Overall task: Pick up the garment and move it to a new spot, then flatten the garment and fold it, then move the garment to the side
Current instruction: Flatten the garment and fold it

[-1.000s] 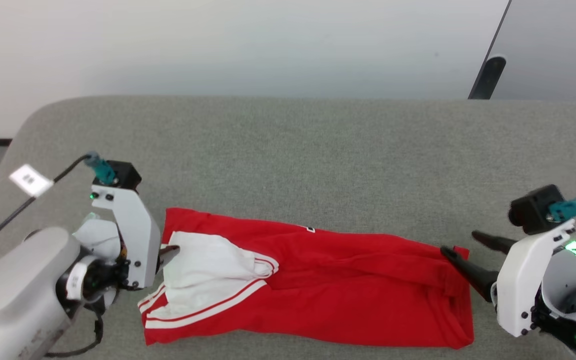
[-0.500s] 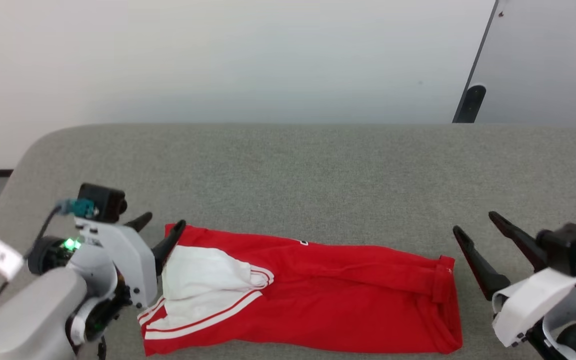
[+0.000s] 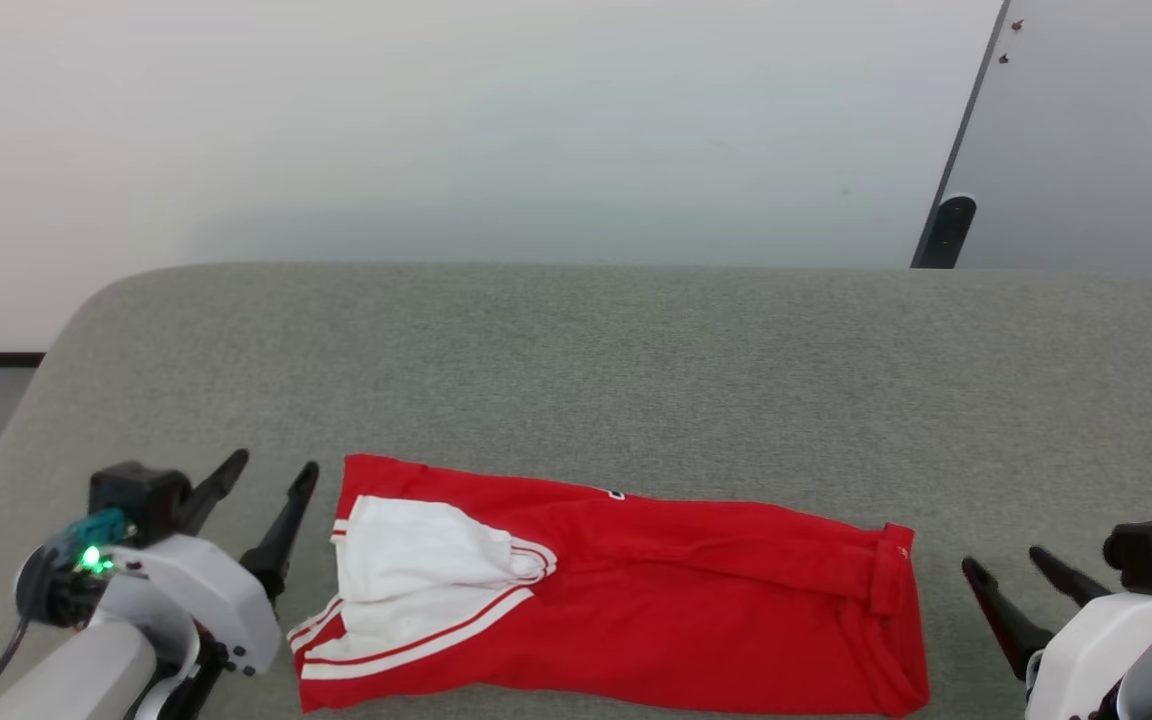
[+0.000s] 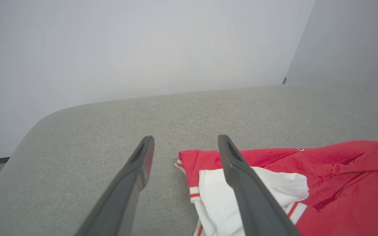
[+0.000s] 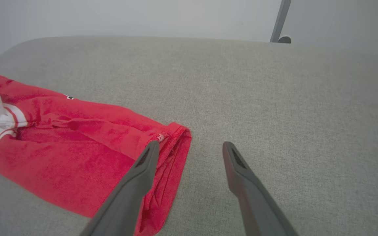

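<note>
Head view: the garment [image 3: 656,610], folded into a long red band with a white, red-striped sleeve on its left end, lies along the grey table's [image 3: 576,360] near edge. The left end effector [image 3: 272,465] and the right end effector [image 3: 1002,558] flank it, fingers apart, empty.
Left wrist view: the sleeve lies bunched.
Right wrist view: the hemmed red end is creased.
</note>
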You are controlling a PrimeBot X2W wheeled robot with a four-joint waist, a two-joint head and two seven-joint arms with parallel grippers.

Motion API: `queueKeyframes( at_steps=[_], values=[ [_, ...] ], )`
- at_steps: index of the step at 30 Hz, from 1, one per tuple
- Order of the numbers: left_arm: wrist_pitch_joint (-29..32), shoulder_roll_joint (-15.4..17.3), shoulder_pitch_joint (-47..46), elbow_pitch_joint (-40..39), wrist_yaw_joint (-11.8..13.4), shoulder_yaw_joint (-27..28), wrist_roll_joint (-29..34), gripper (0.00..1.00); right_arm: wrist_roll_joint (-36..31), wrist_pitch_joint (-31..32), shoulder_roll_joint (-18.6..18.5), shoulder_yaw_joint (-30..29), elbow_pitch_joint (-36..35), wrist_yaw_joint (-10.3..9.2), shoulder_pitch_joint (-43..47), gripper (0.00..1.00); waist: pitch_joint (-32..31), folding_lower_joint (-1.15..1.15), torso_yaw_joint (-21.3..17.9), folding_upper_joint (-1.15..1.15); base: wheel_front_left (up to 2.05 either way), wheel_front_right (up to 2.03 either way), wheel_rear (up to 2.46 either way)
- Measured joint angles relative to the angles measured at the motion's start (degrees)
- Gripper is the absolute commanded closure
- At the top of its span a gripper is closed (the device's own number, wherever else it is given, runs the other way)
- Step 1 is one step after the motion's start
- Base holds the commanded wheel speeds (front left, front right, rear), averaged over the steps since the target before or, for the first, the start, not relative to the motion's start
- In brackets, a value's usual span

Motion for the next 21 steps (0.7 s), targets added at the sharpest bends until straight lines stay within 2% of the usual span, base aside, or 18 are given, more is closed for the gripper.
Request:
queueKeyframes(
  at_steps=[3, 9, 14, 21],
  values=[
    [-0.16, -0.79, 1.93, 0.40, -0.02, 3.20, 1.54, 0.00, 0.69, 4.92, 0.02, -0.27, 1.03, 0.00, -0.10, 0.00, 0.07, 0.00, 0.58, 0.00, 0.00, 0.00, 0.00],
    [-0.19, -3.68, 6.80, -1.25, 0.15, 12.09, 8.48, 0.00, 2.10, 14.43, 0.41, -0.91, 2.36, 0.00, -1.10, 0.00, 0.33, 0.00, 2.20, 0.00, 0.00, 0.00, 0.00],
    [-0.19, -7.32, 11.02, -1.60, -0.08, 19.73, 13.43, 0.00, 1.81, 20.94, 0.94, -1.40, 3.66, 0.00, -1.92, 0.00, 0.58, 0.00, 3.72, 0.00, 0.00, 0.00, 0.00],
    [-0.19, -12.95, 14.65, -1.36, -1.13, 28.43, 20.29, 0.00, 0.20, 26.20, 1.88, -2.67, 5.32, 0.00, -3.26, 0.00, 1.21, 0.00, 6.23, 0.00, 0.00, 0.00, 0.00]
  ],
)
